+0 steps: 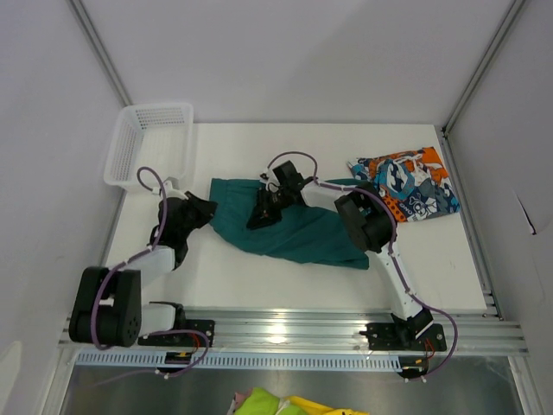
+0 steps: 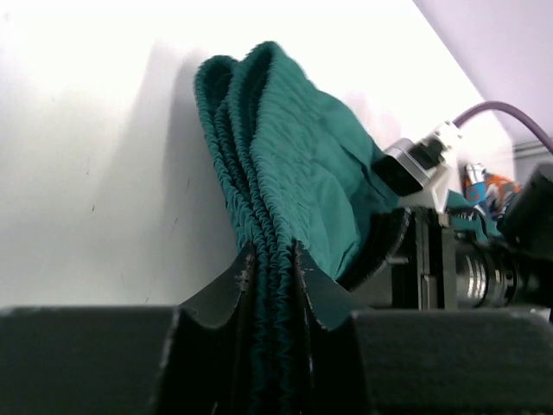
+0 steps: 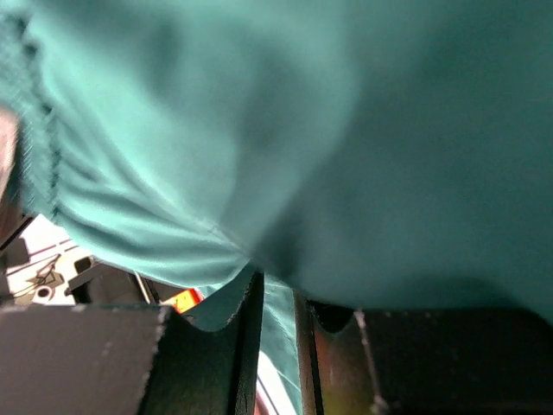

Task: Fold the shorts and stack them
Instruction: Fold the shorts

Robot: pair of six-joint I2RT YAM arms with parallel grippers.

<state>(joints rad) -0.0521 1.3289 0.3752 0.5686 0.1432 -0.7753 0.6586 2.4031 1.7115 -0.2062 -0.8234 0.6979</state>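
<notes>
Your left fingers (image 2: 251, 270) are pinched almost together on the gathered elastic waistband of the dark teal shorts (image 2: 289, 164), with several layers bunched between them. Your right fingers (image 3: 252, 303) stand just as narrow. A thin fold of the same teal cloth runs down between them and the rest drapes over the camera. From above, that gripper sits near the middle of the garment.

The teal shorts lie across the centre of the desk (image 1: 259, 290), waistband end toward the left arm. I judge you are starting a fold on this pair, with only the left hold set. The next move calls for closing the right fingers and drawing the cloth left with the left hand, taut enough not to sag or slip.

The patchwork-print shorts (image 1: 406, 183) lie compact at the far right, seemingly folded and waiting to be stacked. The white mesh basket (image 1: 149, 143) sits at the far left corner.
</notes>
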